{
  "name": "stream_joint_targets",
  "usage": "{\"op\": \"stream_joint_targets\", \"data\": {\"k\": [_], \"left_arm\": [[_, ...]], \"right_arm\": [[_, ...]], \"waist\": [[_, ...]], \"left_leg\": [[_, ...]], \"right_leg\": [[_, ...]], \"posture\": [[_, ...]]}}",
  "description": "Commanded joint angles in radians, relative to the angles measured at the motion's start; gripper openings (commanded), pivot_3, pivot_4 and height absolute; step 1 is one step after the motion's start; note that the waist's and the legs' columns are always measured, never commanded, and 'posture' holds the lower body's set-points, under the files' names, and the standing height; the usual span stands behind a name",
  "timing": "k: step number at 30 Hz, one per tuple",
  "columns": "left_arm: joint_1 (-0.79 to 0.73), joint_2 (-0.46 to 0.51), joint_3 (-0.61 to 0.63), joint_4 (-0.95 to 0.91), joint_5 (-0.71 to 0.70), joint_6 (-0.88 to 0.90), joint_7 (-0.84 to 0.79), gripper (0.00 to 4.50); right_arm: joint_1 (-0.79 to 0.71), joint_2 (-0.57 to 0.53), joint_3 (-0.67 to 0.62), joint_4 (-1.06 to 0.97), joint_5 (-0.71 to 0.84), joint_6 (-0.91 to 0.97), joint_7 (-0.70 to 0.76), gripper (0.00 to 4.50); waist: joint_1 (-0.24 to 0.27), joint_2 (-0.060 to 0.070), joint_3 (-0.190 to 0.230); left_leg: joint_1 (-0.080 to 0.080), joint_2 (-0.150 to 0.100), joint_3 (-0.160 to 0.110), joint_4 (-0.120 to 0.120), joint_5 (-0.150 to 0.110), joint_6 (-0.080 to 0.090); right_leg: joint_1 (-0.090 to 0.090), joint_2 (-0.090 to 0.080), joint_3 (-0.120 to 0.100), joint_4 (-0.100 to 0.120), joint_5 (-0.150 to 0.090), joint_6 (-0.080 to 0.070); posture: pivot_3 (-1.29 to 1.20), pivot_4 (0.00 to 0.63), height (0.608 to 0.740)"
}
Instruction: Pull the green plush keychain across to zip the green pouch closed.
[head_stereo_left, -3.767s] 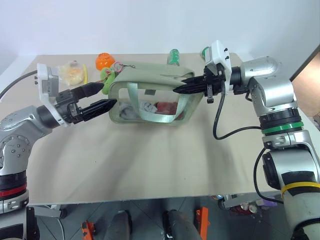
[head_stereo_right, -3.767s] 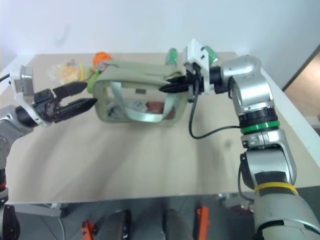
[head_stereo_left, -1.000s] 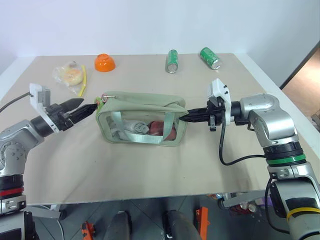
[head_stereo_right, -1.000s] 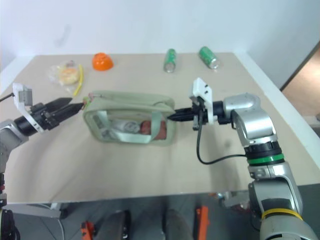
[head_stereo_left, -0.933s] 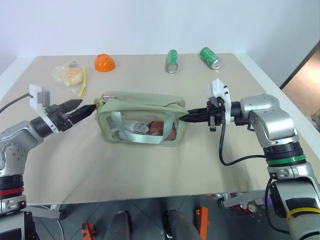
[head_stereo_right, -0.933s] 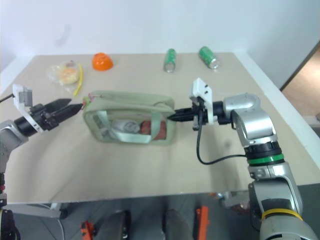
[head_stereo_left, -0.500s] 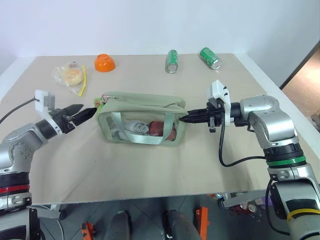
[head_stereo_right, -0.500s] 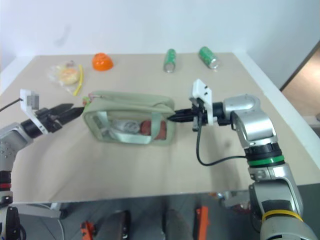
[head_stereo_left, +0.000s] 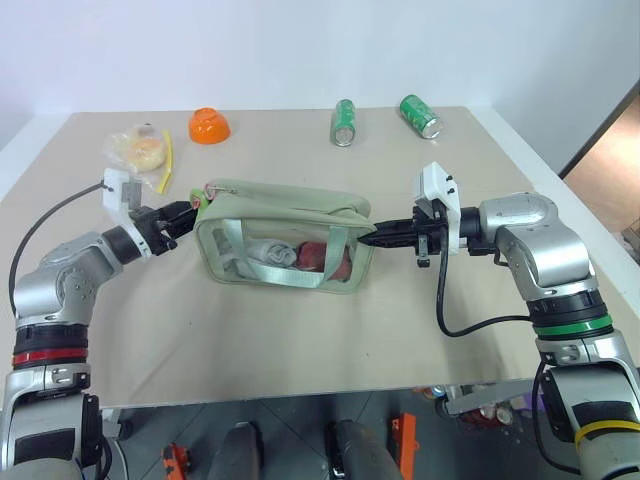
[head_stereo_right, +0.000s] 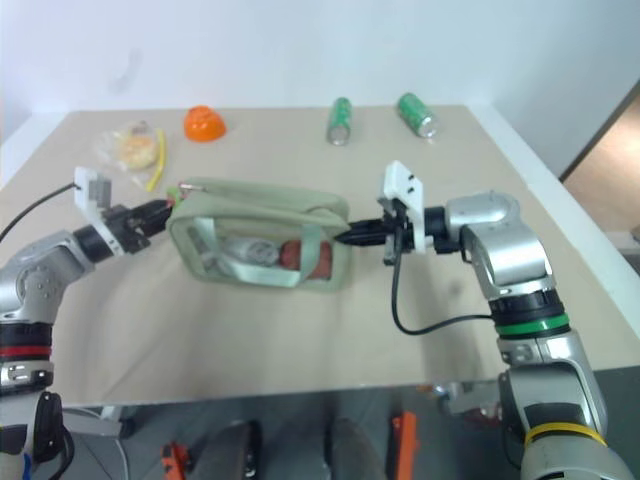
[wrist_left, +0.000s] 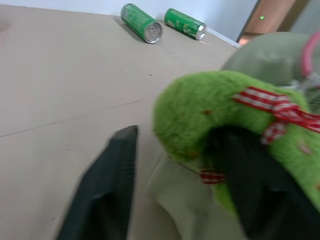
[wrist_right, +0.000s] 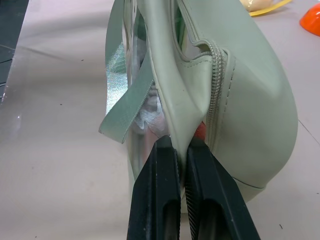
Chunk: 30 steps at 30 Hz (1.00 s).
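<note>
The green pouch (head_stereo_left: 290, 200) lies in the middle of the table with its clear window toward me. The green plush keychain (wrist_left: 200, 115) hangs at the pouch's left end. My left gripper (head_stereo_left: 188, 212) reaches level to that end. In the left wrist view its fingers straddle the plush: one finger (wrist_left: 107, 185) stands apart from it with a gap, the other (wrist_left: 250, 195) lies against its underside. My right gripper (head_stereo_left: 372, 238) is shut on the fabric tab at the pouch's right end (wrist_right: 182, 135), beside the zipper's end (wrist_right: 216, 80).
Two green cans (head_stereo_left: 345, 121) (head_stereo_left: 420, 115) lie at the back of the table. An orange object (head_stereo_left: 210, 125) and a clear bag of yellow food (head_stereo_left: 143, 148) sit at the back left. A black cable (head_stereo_left: 442, 300) hangs from my right wrist.
My left gripper has moved right to the pouch's left end, and its fingers have narrowed around the keychain. The right gripper has kept still on the pouch's right end.
</note>
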Motion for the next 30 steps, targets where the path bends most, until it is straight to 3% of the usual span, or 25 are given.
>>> {"op": "stream_joint_targets", "data": {"k": [1, 3, 9, 18, 30], "left_arm": [[-0.024, -0.001, 0.008, -0.016, 0.006, -0.018, -0.003, 0.96], [-0.029, -0.002, 0.01, -0.017, 0.006, -0.012, 0.007, 0.28], [-0.069, 0.0, 0.022, 0.007, 0.031, -0.051, 0.052, 0.28], [-0.298, -0.014, 0.019, 0.06, 0.069, -0.16, 0.119, 0.28], [-0.319, -0.051, -0.215, -0.171, 0.128, -0.183, -0.089, 0.28]], "right_arm": [[0.006, -0.01, -0.014, -0.035, 0.008, -0.001, -0.005, 0.0], [0.007, -0.01, -0.015, -0.035, 0.009, 0.0, -0.007, 0.0], [0.004, -0.007, -0.011, -0.026, 0.007, -0.004, -0.009, 0.0], [-0.006, -0.003, -0.006, -0.013, 0.002, -0.009, -0.006, 0.0], [0.017, -0.012, -0.017, -0.039, 0.006, 0.003, -0.026, 0.0]], "waist": [[0.0, 0.0, 0.0], [0.0, 0.0, 0.0], [0.0, 0.0, 0.0], [0.0, 0.0, 0.0], [0.0, 0.0, 0.0]], "left_leg": [[0.0, 0.0, 0.0, 0.0, 0.0, 0.0], [0.0, 0.0, 0.0, 0.0, 0.0, 0.0], [0.0, 0.0, 0.0, 0.001, 0.0, 0.0], [-0.001, 0.0, 0.0, 0.002, 0.0, 0.0], [0.0, 0.0, 0.002, 0.001, 0.0, 0.0]], "right_leg": [[0.0, 0.0, 0.0, 0.0, 0.0, 0.0], [0.0, 0.0, 0.0, 0.0, 0.0, 0.0], [0.0, 0.0, 0.0, 0.0, 0.0, 0.0], [0.0, 0.0, 0.001, 0.0, 0.002, 0.002], [0.0, 0.001, 0.004, 0.0, 0.002, 0.003]], "posture": [[0.0, 0.15, 0.74], [0.0, 0.15, 0.74], [0.0, 0.15, 0.74], [0.0, 0.15, 0.74], [0.0, 0.15, 0.74]]}}
